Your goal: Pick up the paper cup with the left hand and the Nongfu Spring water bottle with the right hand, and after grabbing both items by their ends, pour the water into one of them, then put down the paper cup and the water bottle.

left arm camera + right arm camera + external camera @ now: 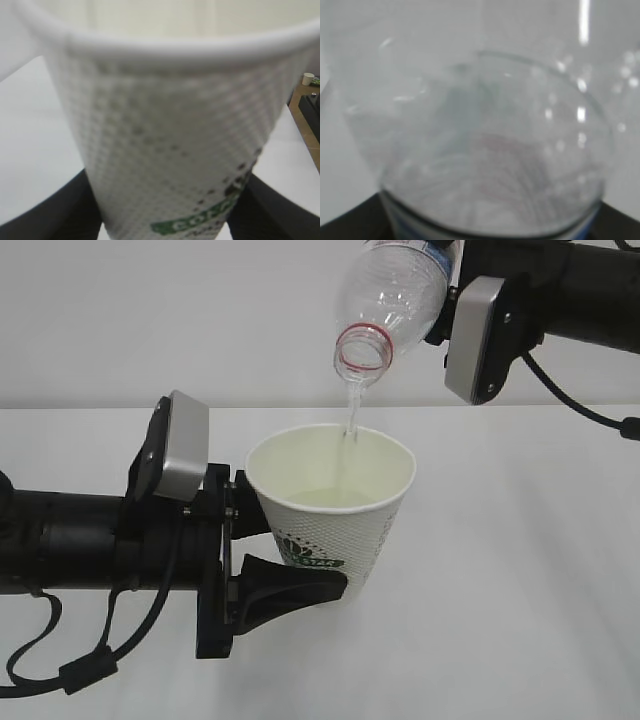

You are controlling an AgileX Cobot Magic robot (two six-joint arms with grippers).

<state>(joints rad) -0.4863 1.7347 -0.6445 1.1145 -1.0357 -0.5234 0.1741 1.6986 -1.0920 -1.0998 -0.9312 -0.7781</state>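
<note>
Our left hand (285, 570), a black arm with a grey-silver block, clamps the lower wall of the small white textured paper cup (332, 515), holding it upright above the white table (520, 620). Our right hand (485, 232) grips the clear plastic Nongfu Spring water bottle (392, 302), tilted mouth-down over the cup. We see a thin stream of clear water (351, 420) falling into the cup.

A plain white table (520, 620) fills the lower part of the exterior view, meeting a pale wall behind it. Its surface is smooth and matte, with soft shadows. The left wrist view shows the same white top ending at an edge on the right, with brown flooring (301, 107) beyond.
</note>
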